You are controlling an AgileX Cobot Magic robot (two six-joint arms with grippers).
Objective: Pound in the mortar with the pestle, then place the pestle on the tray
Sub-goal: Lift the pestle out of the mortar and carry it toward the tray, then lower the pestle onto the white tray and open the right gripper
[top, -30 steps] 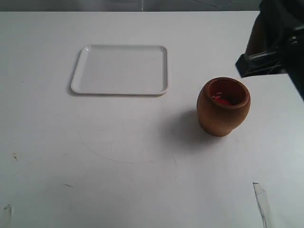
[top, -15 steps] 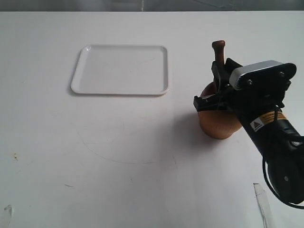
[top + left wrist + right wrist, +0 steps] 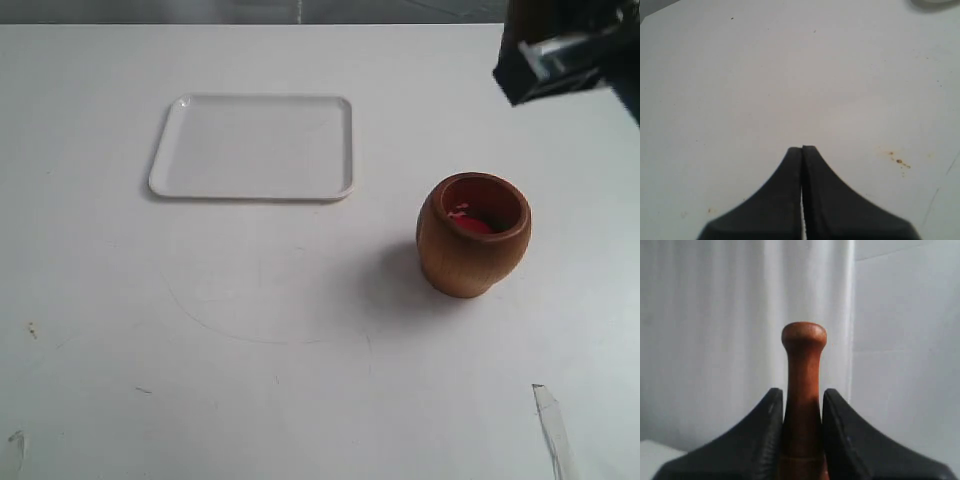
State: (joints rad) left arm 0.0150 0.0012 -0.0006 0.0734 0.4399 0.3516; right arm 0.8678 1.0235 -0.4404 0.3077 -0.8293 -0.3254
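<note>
the right claw (image 3: 802, 396) is clamped on the pestle (image 3: 803, 360). its two black fingers (image 3: 771, 420) press the thin neck from either side, and the small rounded knob stands clear beyond the fingertips. the pestle's thick end is cut off by the edge of the right wrist view, and a pale, pleated backdrop fills the space behind it. in the exterior view only a dark piece of the right arm (image 3: 560, 55) shows, at the far right corner, raised and well apart from the mortar (image 3: 472, 238). the mortar stands upright on the white bench (image 3: 300, 380), right of the middle, with its reddish inside open to the camera and a small patch of brighter red low down in it. the tray (image 3: 250, 195) lies flat on the bench toward the far left, well apart from the mortar. the left claw (image 3: 802, 148) has its fingertips pressed together and hangs over bare bench marked with a few rusty specks (image 3: 899, 161). a pale strip (image 3: 552, 430) lies on the bench near the front right corner.
</note>
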